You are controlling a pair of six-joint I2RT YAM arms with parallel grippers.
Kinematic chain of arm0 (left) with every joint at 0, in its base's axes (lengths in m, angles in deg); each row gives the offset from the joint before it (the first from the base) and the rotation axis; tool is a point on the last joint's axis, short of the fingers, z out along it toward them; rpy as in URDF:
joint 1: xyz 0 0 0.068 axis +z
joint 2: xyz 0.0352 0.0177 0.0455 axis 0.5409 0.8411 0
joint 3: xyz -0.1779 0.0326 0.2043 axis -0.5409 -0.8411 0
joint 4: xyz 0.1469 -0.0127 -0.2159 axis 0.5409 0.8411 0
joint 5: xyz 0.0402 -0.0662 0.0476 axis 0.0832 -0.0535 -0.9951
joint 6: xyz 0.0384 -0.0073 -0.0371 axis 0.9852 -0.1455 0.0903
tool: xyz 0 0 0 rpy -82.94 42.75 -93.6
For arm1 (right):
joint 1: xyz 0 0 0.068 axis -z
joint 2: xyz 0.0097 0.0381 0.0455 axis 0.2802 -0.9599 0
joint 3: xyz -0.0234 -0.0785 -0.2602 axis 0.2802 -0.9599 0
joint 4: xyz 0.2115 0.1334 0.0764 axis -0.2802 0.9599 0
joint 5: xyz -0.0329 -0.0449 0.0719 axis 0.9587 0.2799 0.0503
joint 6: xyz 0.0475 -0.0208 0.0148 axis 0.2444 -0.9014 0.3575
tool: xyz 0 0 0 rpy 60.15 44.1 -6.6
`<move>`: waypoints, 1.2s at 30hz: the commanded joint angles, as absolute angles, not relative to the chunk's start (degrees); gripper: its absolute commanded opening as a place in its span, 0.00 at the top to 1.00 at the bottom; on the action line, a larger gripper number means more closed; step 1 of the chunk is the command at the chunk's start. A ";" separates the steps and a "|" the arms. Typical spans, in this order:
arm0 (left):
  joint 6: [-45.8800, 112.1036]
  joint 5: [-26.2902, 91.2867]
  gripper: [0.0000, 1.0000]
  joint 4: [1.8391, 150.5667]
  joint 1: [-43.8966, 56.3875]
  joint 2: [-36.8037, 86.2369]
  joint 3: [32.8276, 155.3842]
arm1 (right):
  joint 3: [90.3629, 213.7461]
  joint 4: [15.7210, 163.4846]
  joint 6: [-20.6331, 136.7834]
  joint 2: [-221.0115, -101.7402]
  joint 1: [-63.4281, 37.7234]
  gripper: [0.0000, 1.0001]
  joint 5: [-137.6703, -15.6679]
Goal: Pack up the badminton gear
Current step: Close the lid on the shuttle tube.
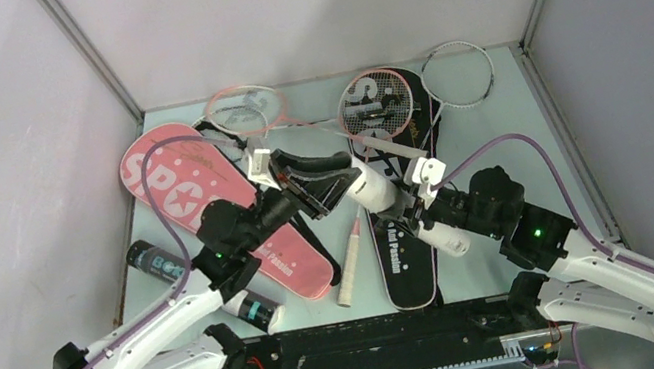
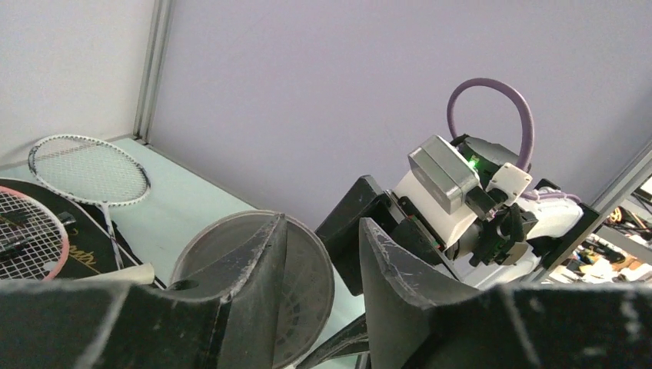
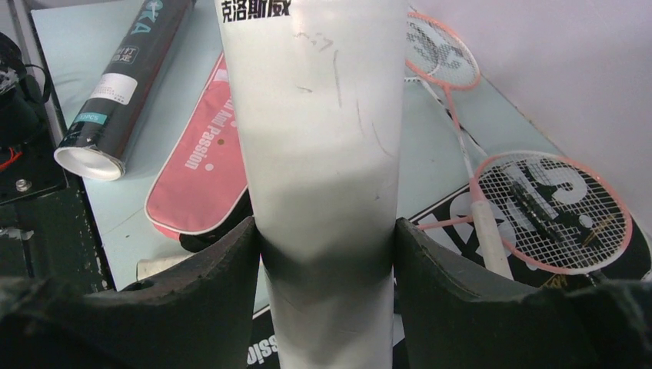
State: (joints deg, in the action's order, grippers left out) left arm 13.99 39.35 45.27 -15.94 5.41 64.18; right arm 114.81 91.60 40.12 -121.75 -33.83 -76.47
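Shuttle tube [image 1: 377, 192], the white one, sits mid-frame in the overhead view, held over the black cover [image 1: 408, 277]. Its long axis runs on a slant, from centre frame down toward the lower right.

Right gripper [image 3: 324, 234] has it, fingers clamped on either side of the barrel at roughly the middle. In its wrist view the white wall fills the gap completely.

Now the bit that matters: the tube's upper-left end [image 2: 306, 273] points at the left gripper [image 1: 327, 182], which is just beside it and nearly in line with the axis. From the left wrist view that round grey end shows half hidden behind one finger, so it's a touch off centre, toward the left of that frame. Whether a lid sits on it, I can't say.

Left gripper is parted to a moderate gap, with nothing between the fingers that I can see. Left arm reaches in from the lower left, forearm across the pink cover [image 1: 175, 181], wrist aimed toward the tube. Right arm comes in from the lower right, elbow bent.

My read: the left arm is the nearer one for that end, and it needs a small sideways shift to line up. Black tube [image 1: 152, 264] lies well apart on the counter [image 1: 513, 111], at the left of the frame.
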 commanded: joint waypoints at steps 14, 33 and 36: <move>19.13 32.82 0.48 77.97 -19.33 4.54 82.95 | 119.88 79.86 35.82 -116.35 -34.54 0.52 -78.20; 14.24 19.31 0.35 101.73 8.62 3.38 90.66 | 119.93 92.50 28.28 -111.51 -31.78 0.52 -74.38; 11.67 24.29 0.34 99.19 16.16 6.19 87.17 | 119.92 93.86 27.35 -111.60 -31.81 0.52 -73.60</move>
